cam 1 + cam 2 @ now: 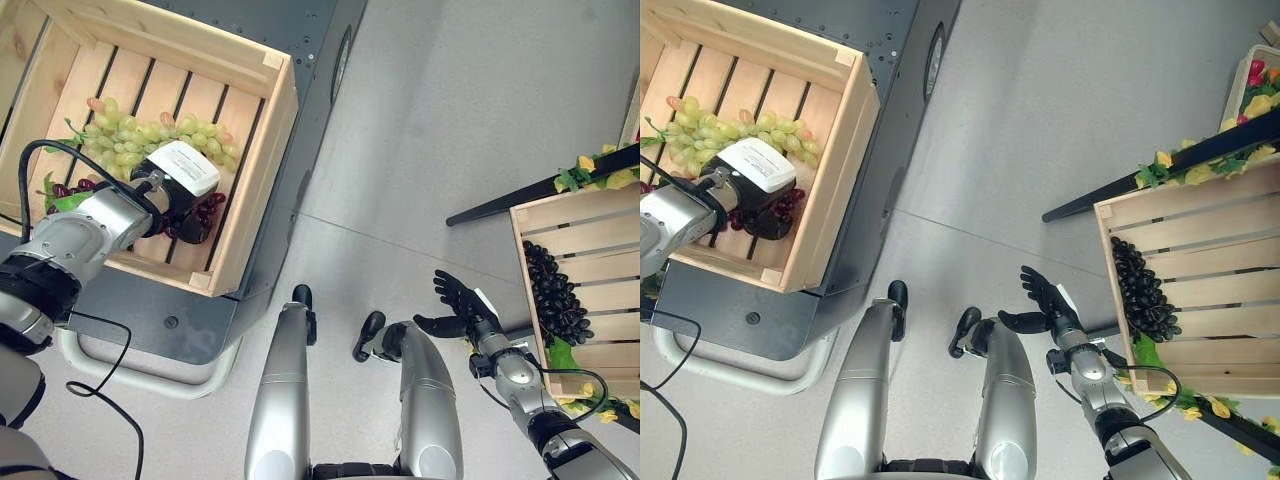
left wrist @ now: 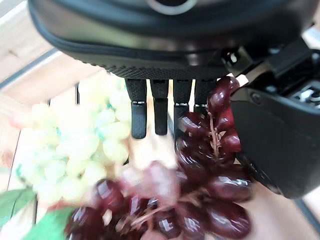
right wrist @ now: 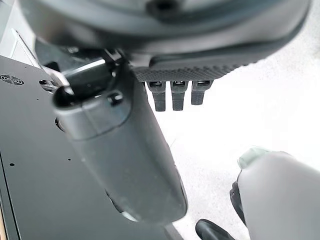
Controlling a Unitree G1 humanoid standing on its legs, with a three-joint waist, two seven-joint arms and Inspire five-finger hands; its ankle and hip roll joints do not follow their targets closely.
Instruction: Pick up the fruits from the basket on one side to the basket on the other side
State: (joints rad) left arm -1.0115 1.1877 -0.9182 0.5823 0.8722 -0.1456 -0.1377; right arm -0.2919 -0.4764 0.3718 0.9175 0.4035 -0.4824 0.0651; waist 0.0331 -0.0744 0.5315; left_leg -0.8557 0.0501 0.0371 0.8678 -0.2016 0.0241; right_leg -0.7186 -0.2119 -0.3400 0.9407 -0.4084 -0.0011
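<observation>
Left robot hand [image 1: 185,205]: down inside the left crate, at its near right corner, over the red grapes. The left wrist view has its fingers [image 2: 139,112] hanging fairly straight on one side of the bunch and its thumb on the other, both touching the berries. Whether they actually clamp the bunch I cannot tell.

Red grapes [image 2: 200,180]: a dark red bunch lying on the crate's slatted floor, by the near wall, partly under the left robot hand.

Green grapes [image 1: 150,140]: a pale green bunch stretched across the middle of the same crate floor, just beyond the red grapes.

Left crate [image 1: 255,190]: light wooden box with a slatted bottom, sitting on a dark grey cart [image 1: 320,60].

Right robot hand [image 1: 462,305]: held in the air above the grey floor [image 1: 450,110], just beside the right crate's left wall. Its fingers are spread and straight, and it holds nothing.

Right crate [image 1: 1118,290]: a second light wooden box.

Black grapes [image 1: 1140,290]: a dark bunch lying inside the right crate, along its left wall.
</observation>
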